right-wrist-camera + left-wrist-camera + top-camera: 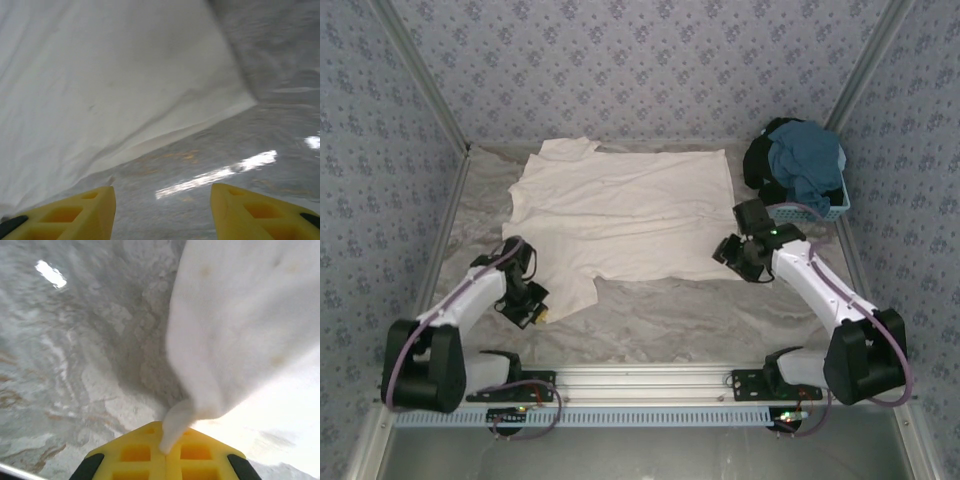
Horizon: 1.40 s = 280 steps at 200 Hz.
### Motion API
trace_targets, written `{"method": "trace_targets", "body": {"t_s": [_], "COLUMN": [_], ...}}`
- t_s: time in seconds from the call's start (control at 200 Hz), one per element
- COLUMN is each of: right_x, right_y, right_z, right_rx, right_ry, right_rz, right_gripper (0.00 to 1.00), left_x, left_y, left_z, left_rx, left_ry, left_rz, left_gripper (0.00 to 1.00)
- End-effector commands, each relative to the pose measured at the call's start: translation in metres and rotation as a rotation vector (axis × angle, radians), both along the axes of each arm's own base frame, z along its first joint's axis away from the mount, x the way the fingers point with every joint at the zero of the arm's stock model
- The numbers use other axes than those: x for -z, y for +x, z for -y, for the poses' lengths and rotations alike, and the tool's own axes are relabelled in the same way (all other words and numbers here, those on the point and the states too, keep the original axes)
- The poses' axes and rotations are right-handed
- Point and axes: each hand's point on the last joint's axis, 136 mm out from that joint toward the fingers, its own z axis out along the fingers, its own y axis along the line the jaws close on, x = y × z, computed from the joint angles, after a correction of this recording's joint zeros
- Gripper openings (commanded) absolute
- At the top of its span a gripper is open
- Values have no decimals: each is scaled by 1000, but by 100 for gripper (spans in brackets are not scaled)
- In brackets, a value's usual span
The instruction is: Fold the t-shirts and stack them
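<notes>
The left gripper [165, 454] clamps only a thin tip of shirt [240, 325]; pulling may slip it free. The right gripper [162, 202], jaws apart, has the hem just ahead.

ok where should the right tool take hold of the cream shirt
By its near right corner, sliding in low from the bare table side: the cream shirt lies flat and that hem edge faces the open right tool.
</notes>
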Motion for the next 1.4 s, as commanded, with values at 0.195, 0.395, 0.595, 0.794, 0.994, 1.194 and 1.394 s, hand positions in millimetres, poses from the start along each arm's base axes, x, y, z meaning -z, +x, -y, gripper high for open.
{"method": "trace_targets", "body": {"t_s": [0.195,0.395,0.595,0.794,0.994,1.194,1.394], "right_x": [43,54,68,84,90,96,77], "right_y": [-27,-9,-4,-1,14,13,4], "right_z": [45,38,36,36,37,37,42], "right_rx": [261,269,281,302,273,274,280], "right_ry": [-34,-4,6,8,-11,-13,-51], "right_rz": [-160,-151,-200,-220,-206,-211,-176], "right_gripper": [50,50,47,46,35,8,0], "left_x": [-12,-17,-17,-18,-19,-24,-34], "left_y": [-25,-28,-31,-31,-30,-24,-29], "left_z": [-5,-9,-9,-9,-9,-9,-12], "left_rx": [-56,-60,-51,-52,-49,-50,-64], "left_ry": [18,31,32,32,28,34,44], "left_rz": [-3,17,13,20,25,45,39], "left_gripper": [0,0,0,0,0,0,0]}}
